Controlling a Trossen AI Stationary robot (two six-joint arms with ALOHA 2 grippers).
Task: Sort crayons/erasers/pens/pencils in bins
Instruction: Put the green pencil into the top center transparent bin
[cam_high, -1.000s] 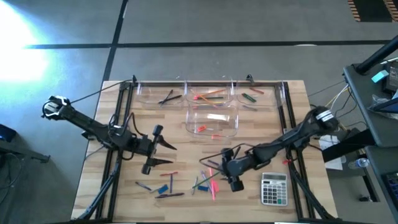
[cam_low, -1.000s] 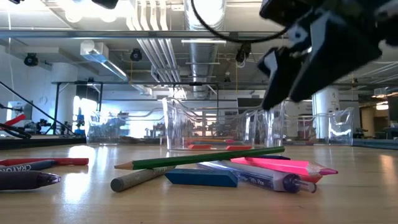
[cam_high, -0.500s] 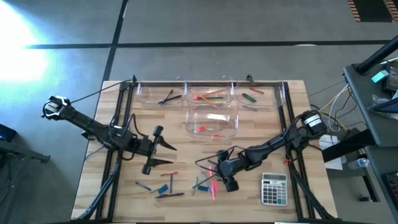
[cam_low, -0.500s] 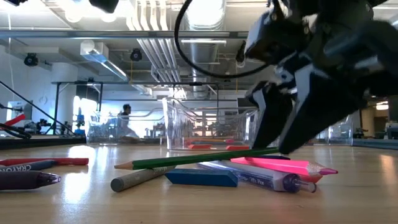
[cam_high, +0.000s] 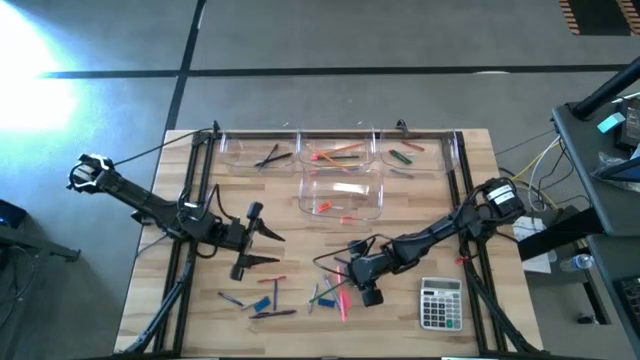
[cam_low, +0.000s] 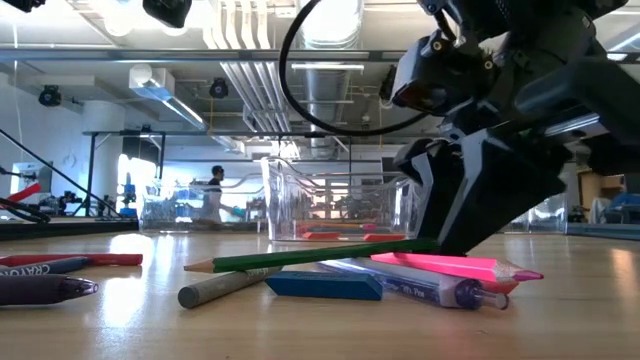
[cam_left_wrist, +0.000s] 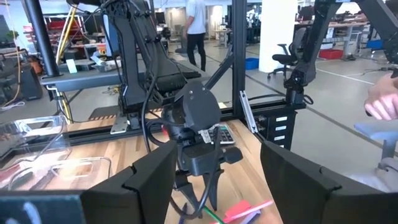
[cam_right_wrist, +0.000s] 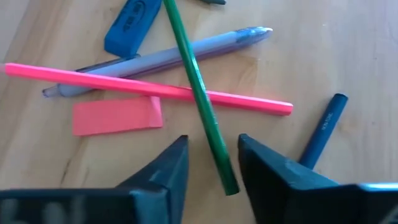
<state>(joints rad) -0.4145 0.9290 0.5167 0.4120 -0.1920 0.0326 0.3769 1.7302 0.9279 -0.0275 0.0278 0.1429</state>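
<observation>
My right gripper (cam_high: 348, 278) is open and low over a pile of sticks near the table's front middle. Its two fingers stand on either side of a green pencil's end (cam_right_wrist: 221, 168); I cannot see that they touch it. Under the green pencil lie a pink pencil (cam_right_wrist: 143, 88), a purple pen (cam_right_wrist: 186, 53), a blue eraser (cam_right_wrist: 132, 26) and a pink eraser (cam_right_wrist: 115, 116). A dark blue stick (cam_right_wrist: 323, 130) lies beside the pile. My left gripper (cam_high: 272, 248) is open and empty above the table's left half. Three clear bins (cam_high: 335, 150) stand along the far edge, and a fourth bin (cam_high: 342, 195) stands in front of them.
A second scatter of pens, crayons and a blue eraser (cam_high: 262, 303) lies at the front left. A grey calculator (cam_high: 440, 303) sits at the front right. The far bins hold a few sticks. Bare wood lies between the two arms.
My right gripper has gone toward the table's left edge and down onto the pile, until its open fingers straddle the green pencil's end. The pile has kept still.
</observation>
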